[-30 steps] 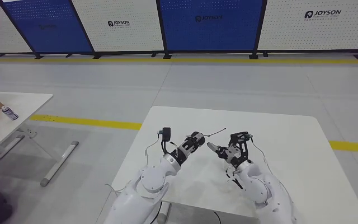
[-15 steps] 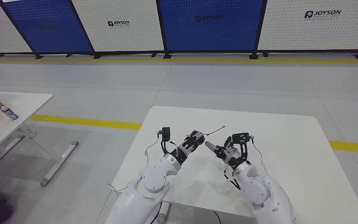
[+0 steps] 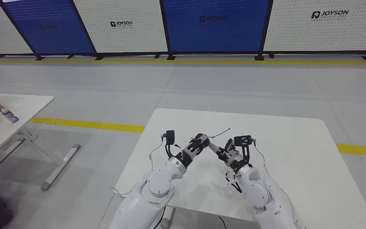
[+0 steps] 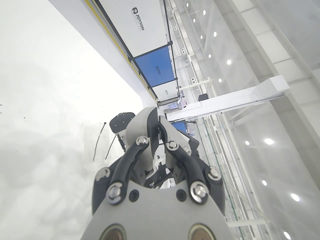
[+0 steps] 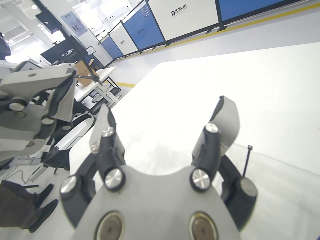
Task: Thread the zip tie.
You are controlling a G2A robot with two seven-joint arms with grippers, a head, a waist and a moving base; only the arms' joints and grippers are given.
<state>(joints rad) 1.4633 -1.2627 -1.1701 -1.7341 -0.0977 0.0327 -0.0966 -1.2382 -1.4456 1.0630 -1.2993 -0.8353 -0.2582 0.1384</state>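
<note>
pinches the black zip tie (image 3: 220,134) in the fully closed left gripper (image 4: 158,126), held above the white table (image 3: 297,143), free end pointed toward the right gripper (image 5: 167,116). spreads that claw wide, gripping nothing, just beside the strap. looks like the line-up before threading. calls next for closing on the free end and steering it into the head, likely a fiddly, fine alignment.
</note>
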